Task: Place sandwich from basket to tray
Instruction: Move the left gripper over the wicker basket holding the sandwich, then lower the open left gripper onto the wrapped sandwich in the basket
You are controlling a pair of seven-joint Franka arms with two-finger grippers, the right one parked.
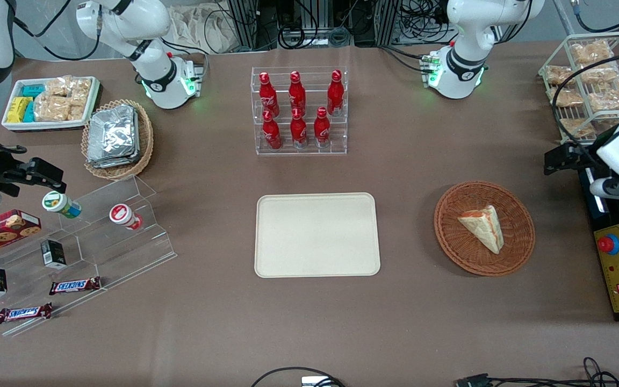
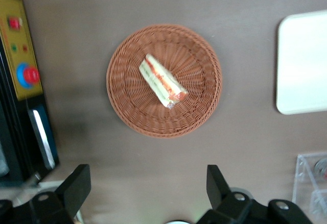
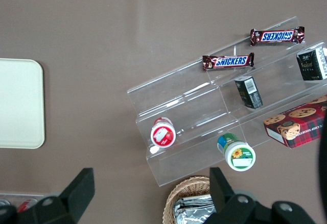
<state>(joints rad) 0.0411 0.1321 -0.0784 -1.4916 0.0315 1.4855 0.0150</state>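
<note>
Surface [image 1: 406, 177]: brown tabletop.
Sandwich [image 2: 162, 81]: soft, light; I'd pinch its flat sides.
Hand [image 2: 148, 185]: wide open, empty, near basket [image 2: 202, 114].

L arm reaches in from the working end of the table, wrist raised well above the surface, camera facing down. Gripper [image 2: 148, 193] hangs high, fingers [image 2: 76, 188] spread wide apart, nothing between them.

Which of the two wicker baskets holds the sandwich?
The reddish-brown basket beside the tray holds the sandwich; the open gripper hovers above it. The lighter tan basket holds foil packs.
</note>
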